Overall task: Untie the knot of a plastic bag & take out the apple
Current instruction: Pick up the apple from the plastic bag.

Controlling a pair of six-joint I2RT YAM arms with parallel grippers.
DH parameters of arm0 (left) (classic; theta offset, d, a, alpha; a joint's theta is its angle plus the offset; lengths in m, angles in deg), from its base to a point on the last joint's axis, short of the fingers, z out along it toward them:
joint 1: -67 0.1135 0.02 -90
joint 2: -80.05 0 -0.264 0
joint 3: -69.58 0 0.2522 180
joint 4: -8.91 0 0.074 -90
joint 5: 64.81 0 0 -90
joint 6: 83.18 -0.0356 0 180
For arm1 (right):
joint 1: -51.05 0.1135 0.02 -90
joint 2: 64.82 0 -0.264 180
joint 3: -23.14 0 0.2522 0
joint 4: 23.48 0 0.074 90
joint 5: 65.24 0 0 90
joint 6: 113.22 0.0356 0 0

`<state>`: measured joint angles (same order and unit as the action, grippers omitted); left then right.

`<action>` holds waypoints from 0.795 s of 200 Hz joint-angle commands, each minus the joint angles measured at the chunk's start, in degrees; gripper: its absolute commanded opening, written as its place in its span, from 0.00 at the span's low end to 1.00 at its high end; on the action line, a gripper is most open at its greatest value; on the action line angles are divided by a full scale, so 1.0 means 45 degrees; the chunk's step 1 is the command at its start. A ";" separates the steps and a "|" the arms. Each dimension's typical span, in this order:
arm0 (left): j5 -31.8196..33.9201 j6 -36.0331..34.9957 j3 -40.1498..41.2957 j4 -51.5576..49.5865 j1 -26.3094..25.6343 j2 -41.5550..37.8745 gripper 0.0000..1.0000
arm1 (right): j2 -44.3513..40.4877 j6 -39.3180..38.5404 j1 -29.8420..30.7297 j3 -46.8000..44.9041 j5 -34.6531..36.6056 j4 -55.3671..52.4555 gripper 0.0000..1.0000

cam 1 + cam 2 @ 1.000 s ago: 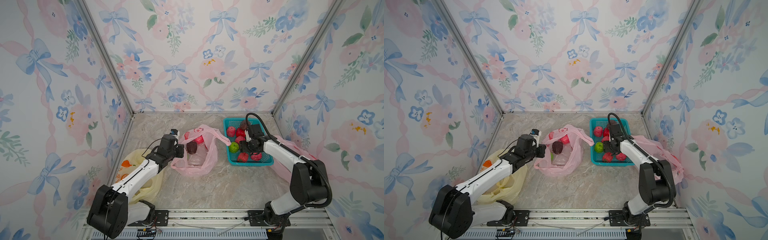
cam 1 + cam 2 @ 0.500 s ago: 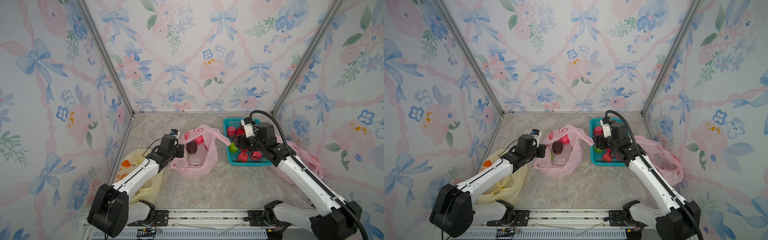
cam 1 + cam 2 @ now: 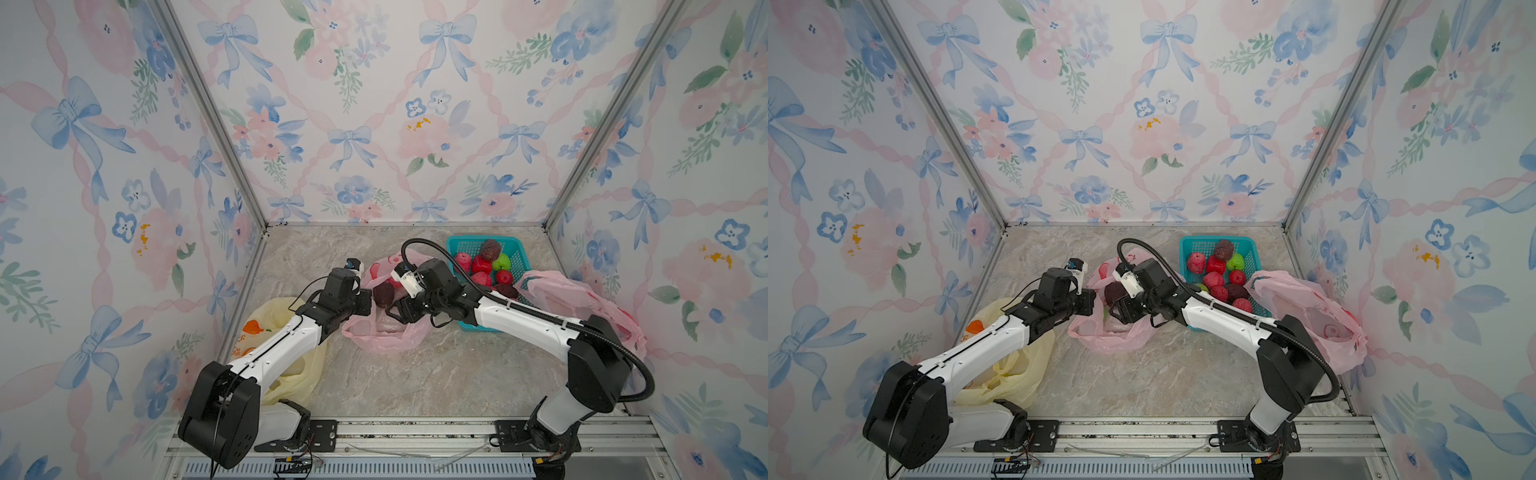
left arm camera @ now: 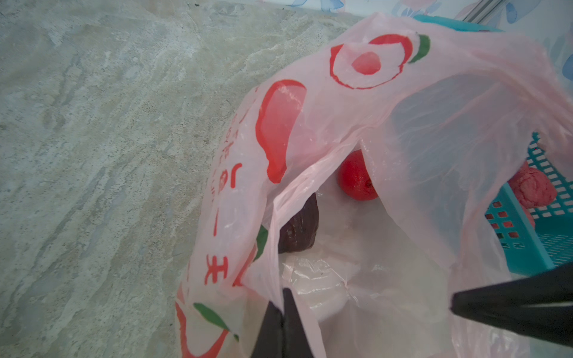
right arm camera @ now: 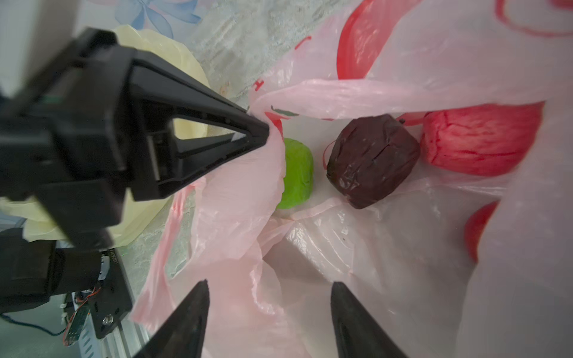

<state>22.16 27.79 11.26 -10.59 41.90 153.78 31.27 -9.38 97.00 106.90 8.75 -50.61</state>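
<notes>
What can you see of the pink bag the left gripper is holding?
The pink plastic bag is thin, translucent and printed with red and green fruit marks. It lies crumpled on the marble tabletop, mouth open and untied. The left gripper is shut on its rim. Inside lie a dark maroon fruit, a green one and red ones.

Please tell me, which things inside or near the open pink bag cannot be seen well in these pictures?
- Green fruit: right wrist view, half covered by the pink bag rim; absent from the left wrist view.
- Red fruit at the bag wall: right wrist view, mostly behind the film.
- Right gripper: both top views, fingers partly hidden by its own body.
- Yellow bag: both top views, contents hidden by the left arm and opaque plastic.
</notes>
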 commanded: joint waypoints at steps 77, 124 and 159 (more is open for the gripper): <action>-0.0185 -0.0227 -0.0276 -0.0091 -0.0067 0.0103 0.00 | 0.3775 0.1342 -0.0263 0.3602 0.3963 -0.0063 0.71; -0.0229 -0.0246 -0.0409 -0.0092 -0.0071 0.0205 0.00 | 0.4577 0.1647 -0.0284 0.4098 0.3702 -0.0149 0.74; -0.0300 -0.0246 -0.0489 -0.0092 -0.0078 0.0260 0.00 | 0.4982 0.1816 -0.0260 0.4307 0.3385 0.0063 0.83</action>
<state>21.90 27.79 10.87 -10.72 41.86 154.40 51.95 -2.25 96.09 123.56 24.95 -50.52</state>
